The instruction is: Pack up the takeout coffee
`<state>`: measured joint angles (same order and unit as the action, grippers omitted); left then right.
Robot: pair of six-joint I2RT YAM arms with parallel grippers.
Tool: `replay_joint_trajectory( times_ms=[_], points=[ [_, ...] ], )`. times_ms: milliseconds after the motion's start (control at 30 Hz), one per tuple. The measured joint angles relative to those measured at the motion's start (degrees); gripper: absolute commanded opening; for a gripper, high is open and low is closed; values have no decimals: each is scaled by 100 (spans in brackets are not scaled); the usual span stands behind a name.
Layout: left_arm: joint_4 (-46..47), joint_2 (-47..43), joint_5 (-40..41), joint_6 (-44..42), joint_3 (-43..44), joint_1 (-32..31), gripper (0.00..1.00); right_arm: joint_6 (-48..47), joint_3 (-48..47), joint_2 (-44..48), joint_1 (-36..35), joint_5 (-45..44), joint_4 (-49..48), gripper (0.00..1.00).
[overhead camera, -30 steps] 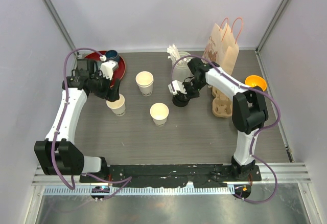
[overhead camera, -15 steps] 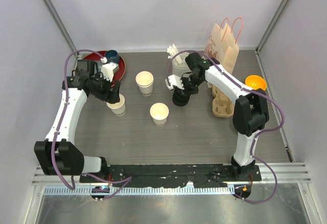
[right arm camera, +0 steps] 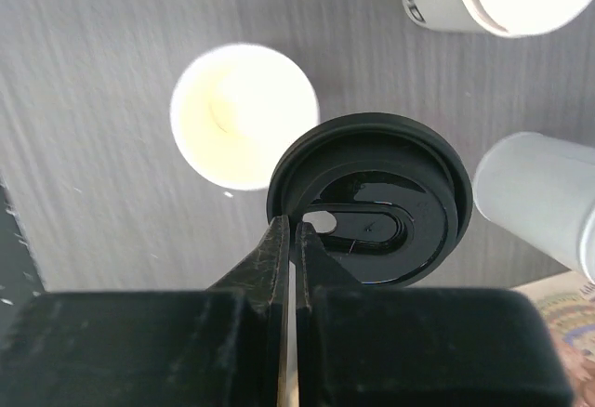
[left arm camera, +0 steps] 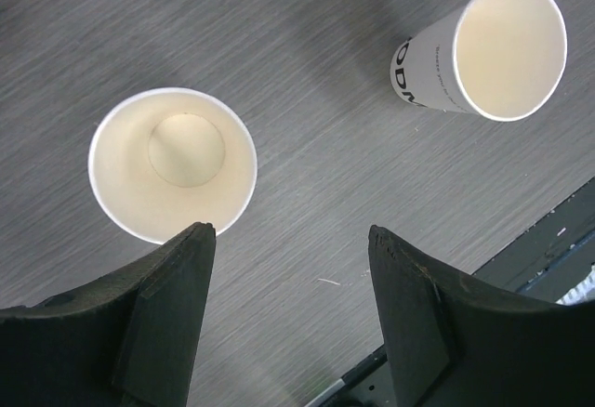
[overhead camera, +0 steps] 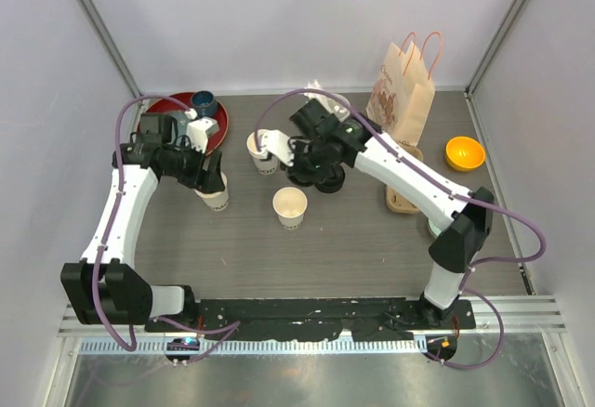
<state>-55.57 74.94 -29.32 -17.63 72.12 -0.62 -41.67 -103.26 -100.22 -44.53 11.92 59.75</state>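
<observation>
1. At the far left corner I see a red tray (overhead camera: 153,114) with a blue bowl (overhead camera: 203,103) on it.
2. My left pincer (left arm camera: 291,235) is open with nothing between its fingers. It is pointing down at the table (overhead camera: 232,249).
3. The left cup (overhead camera: 216,193) stands upright, empty and without a lid. It sits just outside the left pincer's gap, and in the wrist view one finger's tip overlaps its rim.
4. The far cup (overhead camera: 261,154) and the near cup (overhead camera: 290,207) stand mid-table, apart from each other. Both are open and unlidded.
5. My right pincer (right arm camera: 290,229) is clamped tight on the edge of a black lid (right arm camera: 372,198). The lid is off the table, just right of those two cups. In the wrist view it overlaps the edge of an open cup below it.
6. A white tub of sticks (overhead camera: 321,100) stands behind the right arm and is mostly hidden by it.
7. The tan carrier (overhead camera: 402,201) lies right of the lid, partly under the arm.
8. A paper bag (overhead camera: 404,86) stands at the back.
9. An orange bowl (overhead camera: 464,152) sits far right.
</observation>
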Motion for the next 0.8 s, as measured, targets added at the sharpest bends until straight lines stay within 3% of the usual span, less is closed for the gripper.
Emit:
replay_joint_trajectory(
  times_ms=[200,467,800],
  points=[
    [7,-2,-76,72,-199,0,70,1604,-1029,-732,-734,-424,509,1],
    [22,-76,-70,74,-385,0,70,3257,-1189,-1268,-927,-614,772,1],
    [50,-151,-68,76,-404,0,70,4203,-1266,-1364,-1014,-723,739,1]
  ],
)
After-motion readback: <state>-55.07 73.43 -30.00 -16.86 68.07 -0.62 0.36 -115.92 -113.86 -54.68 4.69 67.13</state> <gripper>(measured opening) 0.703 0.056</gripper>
